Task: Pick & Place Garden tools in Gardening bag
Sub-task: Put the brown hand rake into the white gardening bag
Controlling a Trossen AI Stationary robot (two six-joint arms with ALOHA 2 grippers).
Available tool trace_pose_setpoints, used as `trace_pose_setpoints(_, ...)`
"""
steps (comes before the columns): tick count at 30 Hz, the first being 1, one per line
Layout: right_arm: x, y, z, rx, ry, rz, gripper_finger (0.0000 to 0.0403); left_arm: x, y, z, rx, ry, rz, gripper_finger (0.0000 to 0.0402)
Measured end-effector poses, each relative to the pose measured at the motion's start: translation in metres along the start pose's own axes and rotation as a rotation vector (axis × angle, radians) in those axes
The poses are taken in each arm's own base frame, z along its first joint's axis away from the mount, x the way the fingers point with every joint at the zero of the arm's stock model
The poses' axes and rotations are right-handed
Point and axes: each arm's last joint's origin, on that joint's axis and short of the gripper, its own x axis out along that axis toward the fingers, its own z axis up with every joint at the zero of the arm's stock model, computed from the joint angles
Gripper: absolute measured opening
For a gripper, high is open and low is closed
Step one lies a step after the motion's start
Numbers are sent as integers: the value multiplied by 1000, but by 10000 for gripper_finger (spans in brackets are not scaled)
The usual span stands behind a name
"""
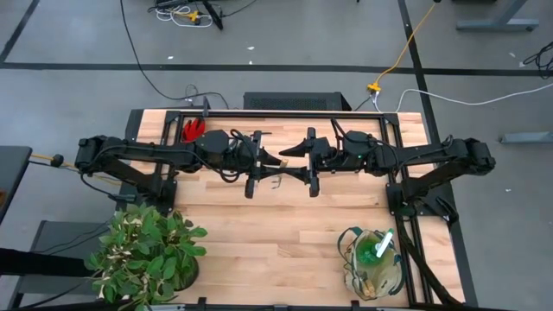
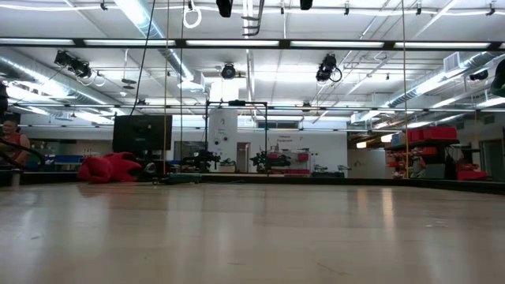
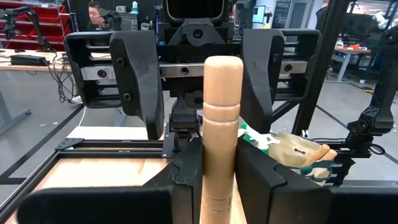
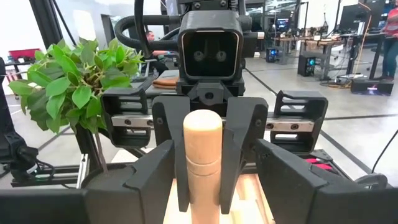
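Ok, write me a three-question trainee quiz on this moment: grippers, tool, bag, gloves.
1. True or false: the left gripper is clamped on the wooden-handled tool.
2. Where does the gardening bag stand? A) in the middle of the table, between the two arms; B) at the table corner on the right arm's side; C) on the floor.
3. Fill in: the red gloves lie on the table close to the ___ arm.

Key: 1 true; 2 B; 3 left.
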Motion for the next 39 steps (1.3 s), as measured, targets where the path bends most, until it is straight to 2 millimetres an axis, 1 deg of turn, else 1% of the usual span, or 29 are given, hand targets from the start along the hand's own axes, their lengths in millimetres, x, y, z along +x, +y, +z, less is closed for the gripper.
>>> trace_pose_setpoints(3,0,0,0,1,1,0,223,0,0,0,0,0,0,76)
trace_pose_setpoints(6,0,0,0,0,1,1,214,0,0,0,0,0,0,76)
trace_pose_setpoints(17,0,0,0,-1,1,3,146,0,0,0,1,0,0,76)
trace_pose_setpoints(30,0,1,0,-25,4,48,87,0,0,0,0,1,-1,76)
trace_pose_setpoints(34,0,1,0,-27,4,48,78,0,0,0,-3,0,0,76)
trace_pose_setpoints(39,0,1,0,-29,4,53,78,0,0,0,-3,0,0,76)
